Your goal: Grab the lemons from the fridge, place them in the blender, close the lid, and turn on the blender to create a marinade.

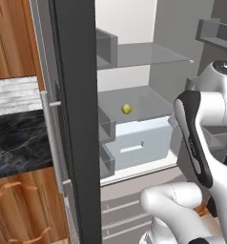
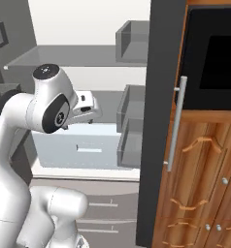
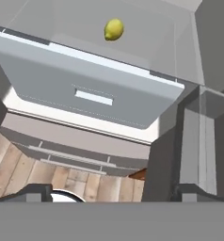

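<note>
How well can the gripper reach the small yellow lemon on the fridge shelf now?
Probably yes: the dark fridge door stands open, the small yellow lemon lies alone on the grey shelf, and the open gripper faces in.

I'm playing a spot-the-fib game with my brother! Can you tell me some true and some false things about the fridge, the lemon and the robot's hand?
1. The fridge door is open. True.
2. A lemon sits on a shelf above the pale drawer. True.
3. The hand is holding the lemon. False: the hand is open and empty, and the lemon lies on the shelf, apart from it.
4. The lemon is inside the drawer. False: it lies on the shelf above the closed drawer.
5. The lemon is bright red. False: it is yellow-green.
</note>
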Robot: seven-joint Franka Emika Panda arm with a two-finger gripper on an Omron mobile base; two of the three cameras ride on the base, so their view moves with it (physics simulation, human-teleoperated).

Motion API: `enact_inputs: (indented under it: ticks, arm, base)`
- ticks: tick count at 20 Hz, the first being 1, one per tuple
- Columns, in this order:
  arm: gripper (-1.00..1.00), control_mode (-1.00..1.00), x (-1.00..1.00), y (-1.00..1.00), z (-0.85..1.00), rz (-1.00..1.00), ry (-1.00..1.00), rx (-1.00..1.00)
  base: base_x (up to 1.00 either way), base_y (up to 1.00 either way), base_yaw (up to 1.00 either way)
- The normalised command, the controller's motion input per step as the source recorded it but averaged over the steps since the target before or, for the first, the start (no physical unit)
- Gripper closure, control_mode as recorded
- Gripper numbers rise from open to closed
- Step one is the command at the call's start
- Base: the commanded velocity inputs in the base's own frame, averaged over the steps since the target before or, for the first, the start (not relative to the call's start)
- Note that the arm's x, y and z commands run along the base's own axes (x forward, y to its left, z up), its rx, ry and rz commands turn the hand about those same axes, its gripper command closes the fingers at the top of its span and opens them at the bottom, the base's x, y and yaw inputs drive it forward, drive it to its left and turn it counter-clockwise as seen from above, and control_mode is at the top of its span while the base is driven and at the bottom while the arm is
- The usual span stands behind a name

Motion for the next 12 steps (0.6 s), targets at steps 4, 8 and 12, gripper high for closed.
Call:
enact_inputs:
  ticks: [4,8,12]
  arm:
    - [-1.0,-1.0,0.07,0.17,0.0,-0.01,0.0,-0.01]
    - [-1.0,-1.0,0.75,0.68,-0.06,-0.13,0.0,0.0]
    - [-1.0,-1.0,1.0,0.38,-0.1,-0.26,0.0,0.14]
  base:
    - [0.17,0.38,-0.01]
    - [0.0,0.0,0.0]
    - [0.0,0.0,0.0]
